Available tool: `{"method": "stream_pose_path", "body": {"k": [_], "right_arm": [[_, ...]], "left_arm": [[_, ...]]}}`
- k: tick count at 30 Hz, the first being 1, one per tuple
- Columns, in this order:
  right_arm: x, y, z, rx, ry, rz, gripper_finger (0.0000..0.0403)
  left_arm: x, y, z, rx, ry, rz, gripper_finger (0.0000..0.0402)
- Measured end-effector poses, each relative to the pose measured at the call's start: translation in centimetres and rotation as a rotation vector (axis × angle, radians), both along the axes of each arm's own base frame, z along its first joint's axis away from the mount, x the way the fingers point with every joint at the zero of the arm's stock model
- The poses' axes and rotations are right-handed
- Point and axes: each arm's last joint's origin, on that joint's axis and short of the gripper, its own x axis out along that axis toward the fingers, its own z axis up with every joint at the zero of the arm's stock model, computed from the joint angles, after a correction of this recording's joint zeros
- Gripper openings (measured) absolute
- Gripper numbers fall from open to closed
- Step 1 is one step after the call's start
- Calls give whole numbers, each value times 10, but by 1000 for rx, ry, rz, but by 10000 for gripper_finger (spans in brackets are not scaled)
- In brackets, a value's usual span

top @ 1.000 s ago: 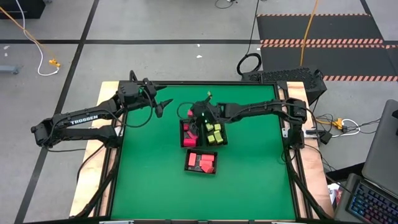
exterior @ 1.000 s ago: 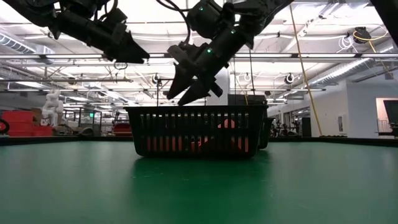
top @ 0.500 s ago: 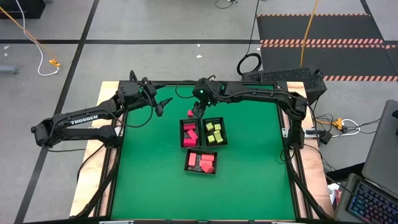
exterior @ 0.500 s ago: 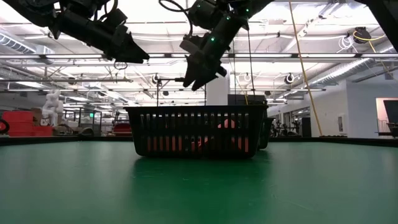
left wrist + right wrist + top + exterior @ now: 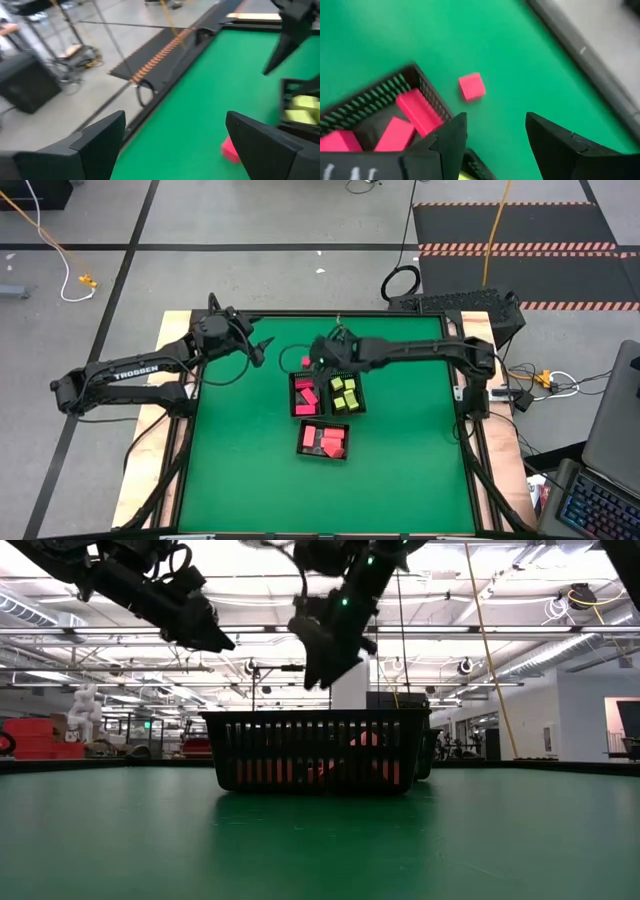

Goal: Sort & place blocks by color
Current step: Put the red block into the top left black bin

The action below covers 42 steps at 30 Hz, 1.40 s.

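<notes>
The right gripper (image 5: 318, 360) is being held above the table near the upper centre of the high view, its fingers (image 5: 451, 137) spread apart with nothing between them. A single pink cube (image 5: 304, 362) is lying on the green table (image 5: 400, 450) just beside it, apart from the trays. The upper left tray (image 5: 292, 395) is holding pink blocks (image 5: 306, 397); the adjoining tray (image 5: 357, 392) is holding yellow-green blocks (image 5: 345, 393). A third tray (image 5: 305, 450), lower centre, is containing red blocks (image 5: 325, 440). The left gripper (image 5: 262, 345) is being held open and empty at upper left.
</notes>
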Motion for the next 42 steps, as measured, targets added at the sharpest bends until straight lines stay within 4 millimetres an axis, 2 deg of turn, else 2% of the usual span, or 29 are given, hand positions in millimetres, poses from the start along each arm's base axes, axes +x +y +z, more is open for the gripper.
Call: {"method": "stream_pose_path", "body": {"k": [6,12,18,21,25,29,36,39,42], "right_arm": [[-9,29,16,-193,-154,-1,199],[-45,41,35,-241,-333,-2,199],[-96,51,23,-236,-498,9,199],[-120,53,12,-239,-587,15,199],[-151,55,3,-220,-673,3,199],[-174,59,-3,-205,-759,8,199],[-191,65,1,-198,-853,36,199],[-193,69,4,-202,-874,57,199],[-193,72,8,-213,-903,75,199]], "left_arm": [[16,1,-6,-68,35,-64,347],[58,19,-7,-212,257,-152,347],[103,40,-3,-323,577,-241,346],[125,52,-3,-291,650,-246,346],[144,62,-11,-273,729,-268,346],[156,67,-28,-257,812,-329,346],[166,74,-64,-316,980,-372,346],[170,76,-68,-310,1020,-361,346],[173,79,-62,-303,991,-353,346]]}}
